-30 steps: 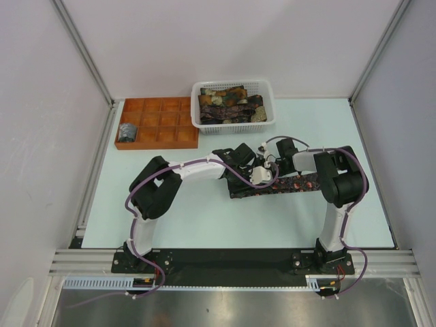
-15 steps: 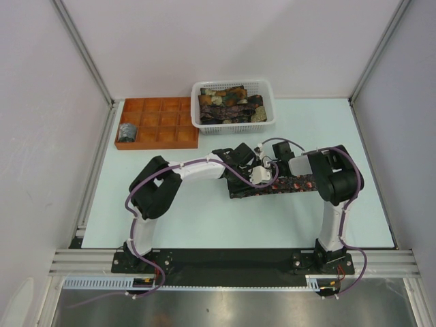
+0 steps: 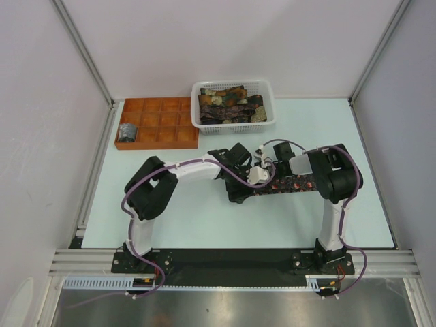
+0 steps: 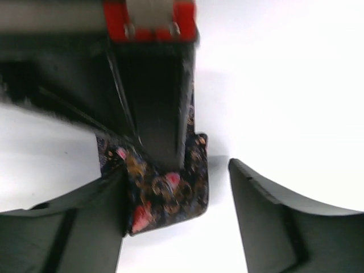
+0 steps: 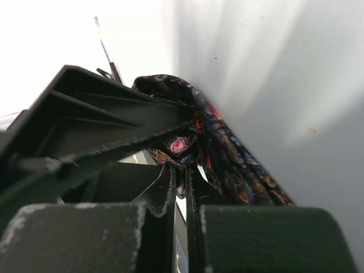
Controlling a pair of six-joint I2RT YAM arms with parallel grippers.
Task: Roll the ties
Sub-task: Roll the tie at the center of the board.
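Dark tie (image 3: 286,185) lies across mid-counter | our right end effector (image 5: 181,187) clamps its rolled end | left end effector (image 4: 176,199) spread apart alongside | we keep the roll tight.

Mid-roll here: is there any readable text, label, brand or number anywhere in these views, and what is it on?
None can be read in any view.
Dark tie: woven pattern only, no label showing.
Orange compartment tray and white mesh basket: no markings visible.
Red part in the left wrist view: blurred, no lettering discernible.
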